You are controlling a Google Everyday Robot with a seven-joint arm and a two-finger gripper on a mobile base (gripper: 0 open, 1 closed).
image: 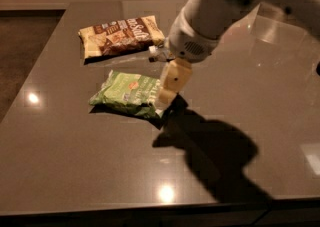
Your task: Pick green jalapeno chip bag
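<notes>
End effector [165,101] at right end of jalapeno chip bag [127,92] on table [75,171], other snack bag [120,36] behind.

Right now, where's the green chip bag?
The green bag lies left of centre on the table, in front of the brown bag; the pincer hangs at its right end.

Dim, warm light falls from overhead, and the dark glossy surface [75,161] mirrors small lamp spots near its left and front edges. The pincer [164,100], at the right end of the bag [127,93], throws a heavy shadow toward the front right.
</notes>
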